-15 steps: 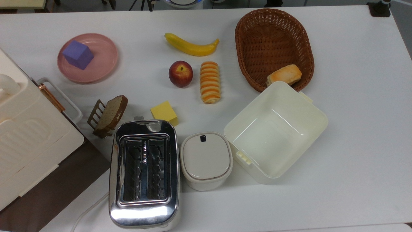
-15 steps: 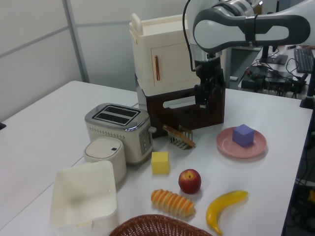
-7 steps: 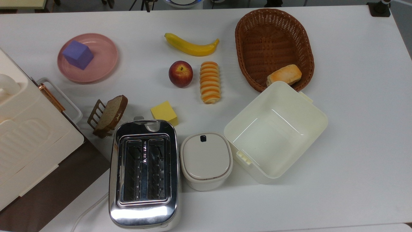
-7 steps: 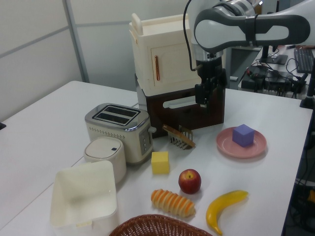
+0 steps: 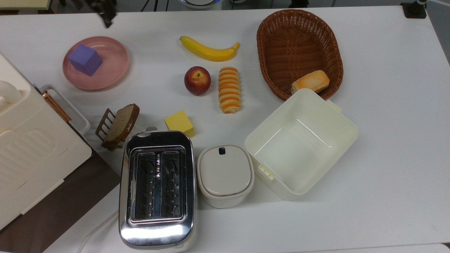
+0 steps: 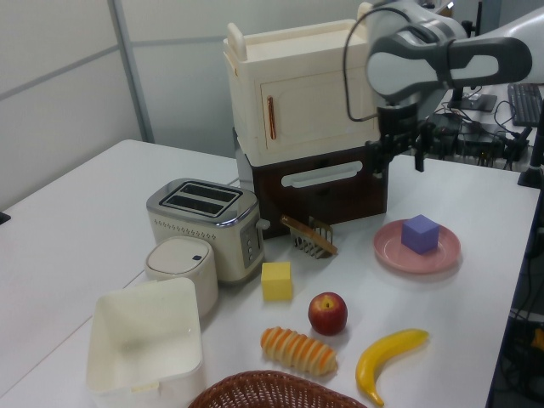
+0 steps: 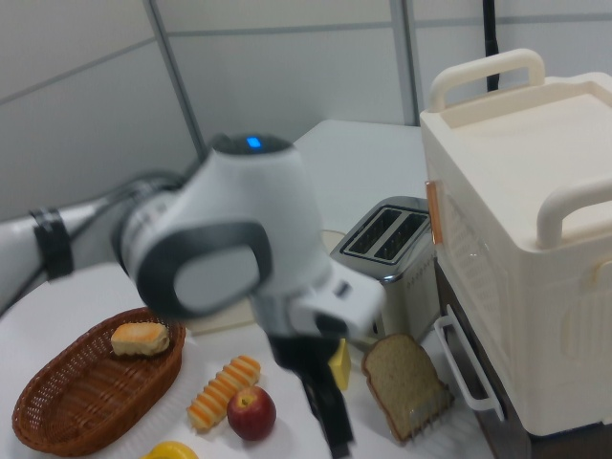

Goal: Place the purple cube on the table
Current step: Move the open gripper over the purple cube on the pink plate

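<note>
A: Going left to right in the top view, where is the small matte purple cube (image 5: 85, 59)?

B: On the round pink plate (image 5: 114, 70), so it wants lifting onto the large white table (image 5: 386, 123).

A: And the arm's black jaws (image 6: 396, 153)?

B: Spread apart, empty, high above the plate's far edge, probably lining up a grasp.

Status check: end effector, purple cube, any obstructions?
End effector open, empty, above and off the pink plate. Purple cube on plate, untouched. Nothing blocking the cube.
</note>
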